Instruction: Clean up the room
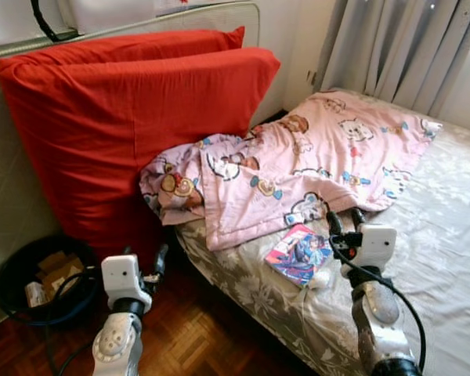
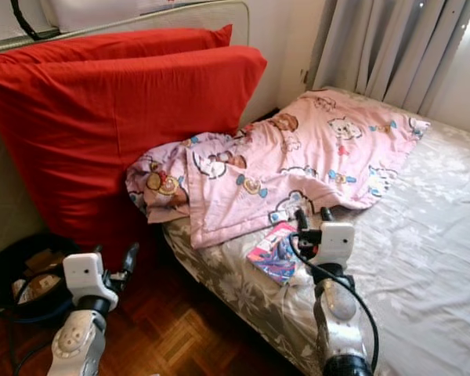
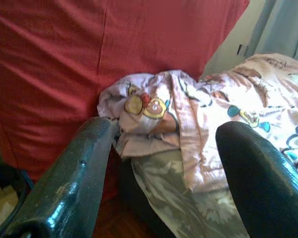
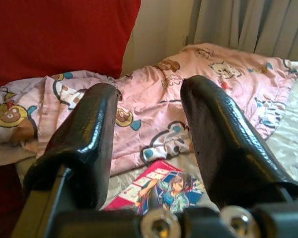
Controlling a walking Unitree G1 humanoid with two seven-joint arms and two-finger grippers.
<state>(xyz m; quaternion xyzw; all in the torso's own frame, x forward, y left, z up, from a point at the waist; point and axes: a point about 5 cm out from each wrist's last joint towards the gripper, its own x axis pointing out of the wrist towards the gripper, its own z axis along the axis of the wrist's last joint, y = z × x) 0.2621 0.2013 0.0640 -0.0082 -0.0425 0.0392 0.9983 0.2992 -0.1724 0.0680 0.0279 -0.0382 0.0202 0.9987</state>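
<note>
A pink cartoon-print blanket point(image 1: 298, 168) lies crumpled across the head of the bed point(image 1: 446, 235). A colourful comic book point(image 1: 299, 253) rests on the grey sheet near the bed's edge, just below the blanket's hem. A small white ball point(image 1: 321, 280) lies beside the book. My right gripper point(image 1: 345, 219) hovers open over the sheet, just right of the book, with nothing between its fingers. My left gripper point(image 1: 146, 258) is open and held low over the wooden floor beside the bed, pointing at the blanket's bunched end point(image 3: 149, 109).
Two big red cushions point(image 1: 125, 117) lean upright against the wall at the bed's head. A black bin point(image 1: 43, 274) holding cardboard scraps stands on the parquet floor point(image 1: 196, 337) at lower left. Grey curtains point(image 1: 407, 47) hang behind the bed.
</note>
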